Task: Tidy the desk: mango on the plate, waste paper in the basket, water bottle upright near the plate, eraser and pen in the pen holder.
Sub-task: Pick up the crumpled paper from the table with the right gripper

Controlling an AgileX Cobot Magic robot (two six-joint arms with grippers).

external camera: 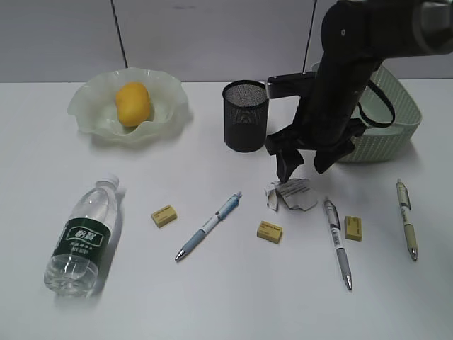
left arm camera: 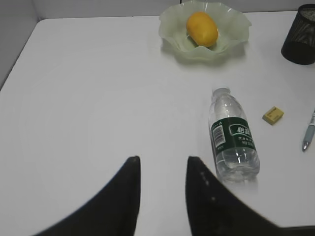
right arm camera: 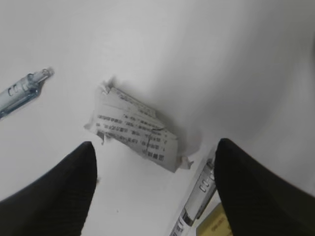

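The water bottle (external camera: 83, 237) lies on its side, well left of the waste paper (external camera: 291, 194). Above that paper hangs the right gripper (external camera: 306, 163), spread wide. The left gripper (left arm camera: 162, 169) is only partly open.

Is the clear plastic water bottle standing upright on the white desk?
No, the clear plastic water bottle with the green label lies on its side on the white desk, its white cap pointing toward the pale green wavy plate.

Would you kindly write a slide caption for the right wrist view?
Open right gripper poised over the crumpled paper, a pen to one side.
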